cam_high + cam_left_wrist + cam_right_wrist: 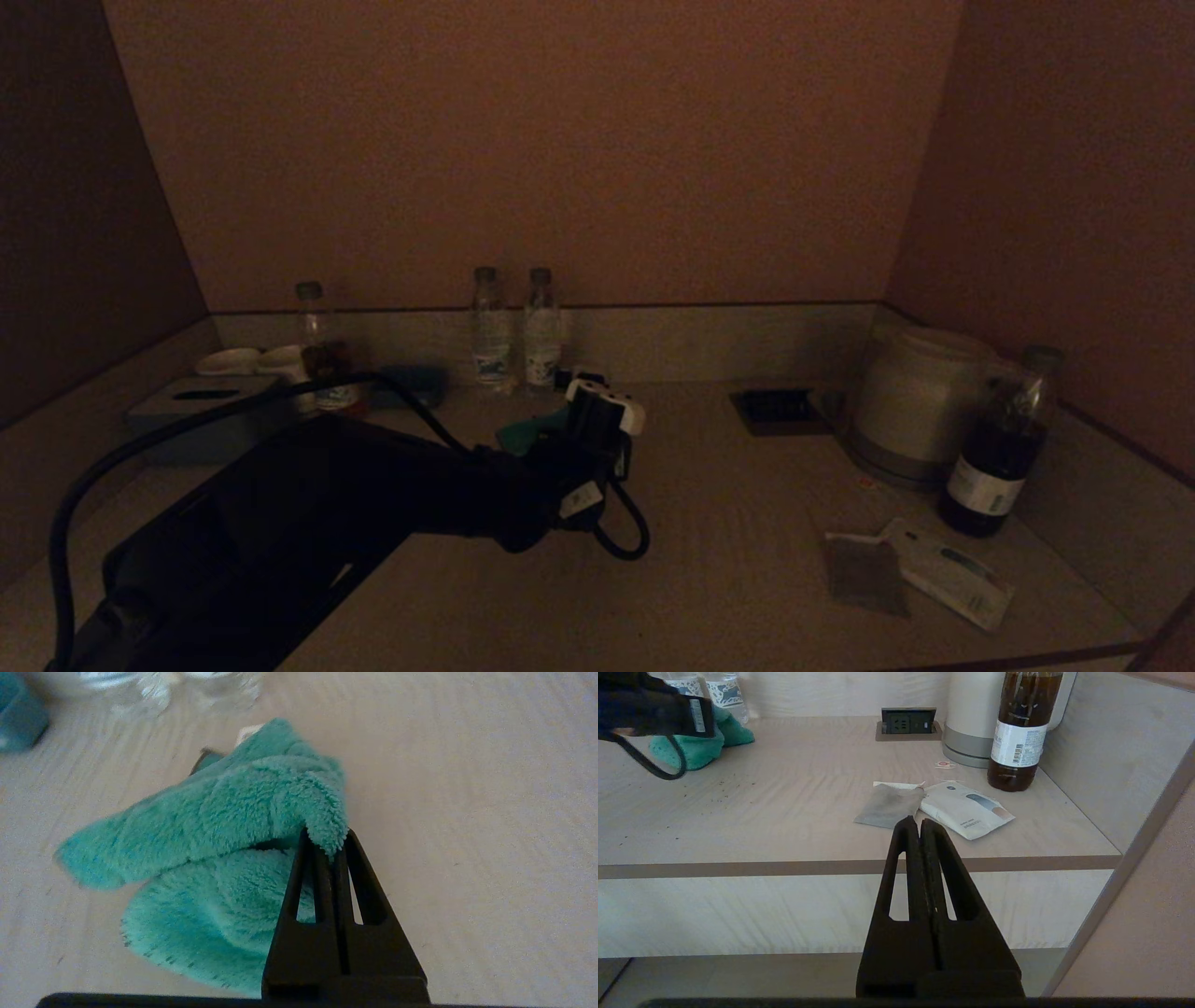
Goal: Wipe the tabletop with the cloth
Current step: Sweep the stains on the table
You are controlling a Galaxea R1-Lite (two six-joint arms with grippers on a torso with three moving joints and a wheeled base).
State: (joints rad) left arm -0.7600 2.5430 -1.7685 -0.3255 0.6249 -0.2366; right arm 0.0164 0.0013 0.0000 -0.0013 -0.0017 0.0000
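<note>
- Teal, fluffy cloth (pixel 224 830) bunched on the tabletop (pixel 467 812), toward the back and left of centre, just in front of two water bottles (pixel 513 331).
- Left gripper (pixel 324 842) has its fingers pressed together on one upper fold of the cloth; the rest drapes onto the wood. Judgement: pinching one edge lets the bulk trail flat as a wiping pad when the arm sweeps.
- Left arm reaches from the near left across the surface to the cloth.
- Right gripper (pixel 915 823) sits off the front edge of the table, low and clear of the work; fingers closed on nothing. Appears parked, probably to leave the sweep area free.
- Fine dark specks (pixel 705 793) scattered on the wood between cloth and front edge, seen in the right wrist view; likely the wiping target.
- Surface: pale wood-grain laminate, with a darker band along the front edge.
- Right side: two flat sachets (pixel 943 807) lying touching, a dark-liquid bottle (pixel 1020 732) beside a pale kettle (pixel 920 401), and a recessed socket (pixel 908 721) near the back.
- Left rear: a tissue box (pixel 201 411), a bottle and small white dishes.
- Room: alcove walled on three sides, very dim in the head view.
</note>
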